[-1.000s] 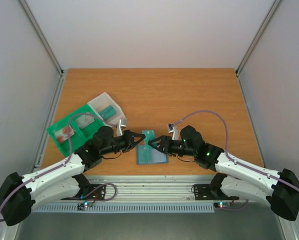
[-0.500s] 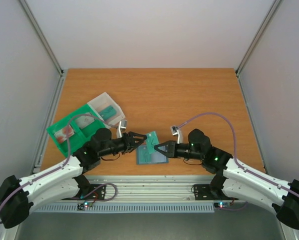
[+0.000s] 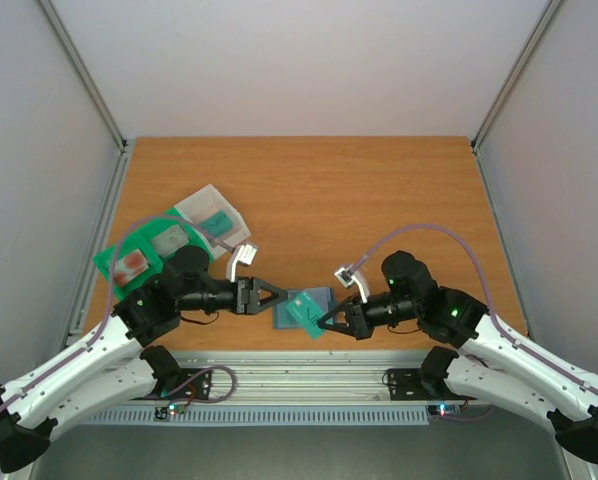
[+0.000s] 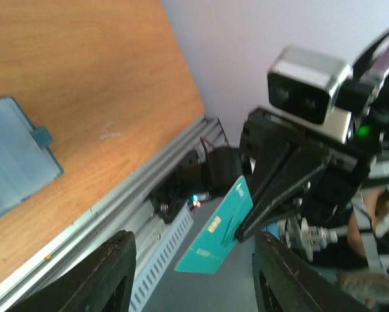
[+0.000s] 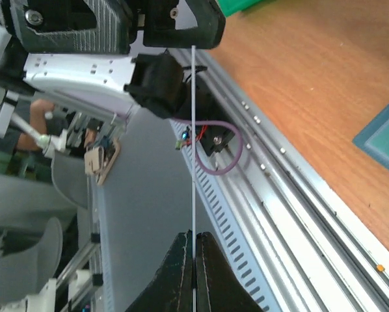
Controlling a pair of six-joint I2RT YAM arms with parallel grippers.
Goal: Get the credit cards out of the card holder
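The slate-blue card holder [image 3: 320, 297] lies flat on the table near its front edge, and its tab edge shows in the left wrist view [image 4: 15, 159]. My right gripper [image 3: 325, 321] is shut on one corner of a teal credit card [image 3: 304, 312] and holds it above the holder. That card [image 4: 218, 238] hangs in the air in the left wrist view, and appears edge-on as a thin line [image 5: 193, 149] in the right wrist view. My left gripper [image 3: 275, 296] stands open just left of the card, apart from it. Another teal card is visible in the clear box at the left.
A green tray [image 3: 129, 268] with a clear box [image 3: 211, 214] sits at the left behind my left arm. An aluminium rail [image 3: 299, 372] runs along the table's near edge, right below both grippers.
My left gripper has opened, let go of the teal card and drawn back to the left. My right gripper has shut on the card and carried it toward the near edge.
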